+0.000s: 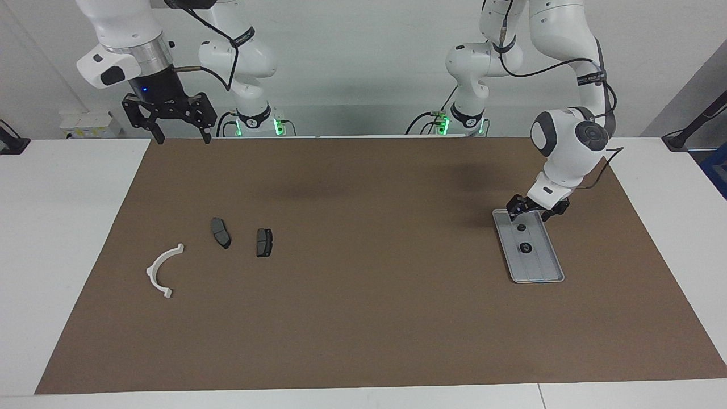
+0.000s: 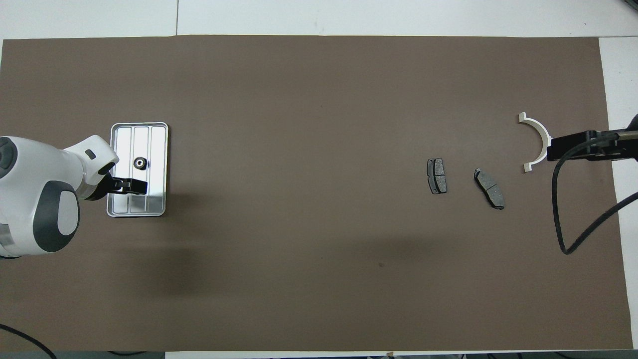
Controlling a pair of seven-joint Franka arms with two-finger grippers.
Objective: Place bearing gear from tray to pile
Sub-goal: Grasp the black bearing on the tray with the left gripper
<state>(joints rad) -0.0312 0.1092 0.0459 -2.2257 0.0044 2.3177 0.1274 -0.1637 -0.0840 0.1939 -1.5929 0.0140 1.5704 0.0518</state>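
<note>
Two small dark bearing gears lie in the tray [image 1: 554, 275]: one bearing gear [image 1: 526, 247] rests near the middle of the ribbed floor, and a second gear [image 1: 521, 228] sits closer to the robots, just beneath the left gripper [image 1: 537, 211]. The tray is a shallow silver rectangle with rounded corners, set on the brown mat [image 1: 363, 318] at the left arm's end of the desk [image 1: 57, 227]. The left gripper reaches steeply down over the end of the tray nearer to the robots; its jaws stand apart and hold nothing, and whether they touch the tray floor cannot be told. In the overhead view this gripper [image 2: 130, 185] hides the nearer gear, so that only the middle one [image 2: 140, 162] shows on the tray [image 2: 115, 149]. The pile lies well apart from the tray, toward the right arm's end of the desk, and consists of three separate parts: a white half-ring bracket [image 1: 161, 270], a dark grey brake pad [image 1: 221, 232] beside it, and a second brake pad [image 1: 264, 242] just beside the first; none of them touches another. The right gripper [image 1: 180, 135] waits raised over the right arm's end of the mat, jaws spread wide and empty.
</note>
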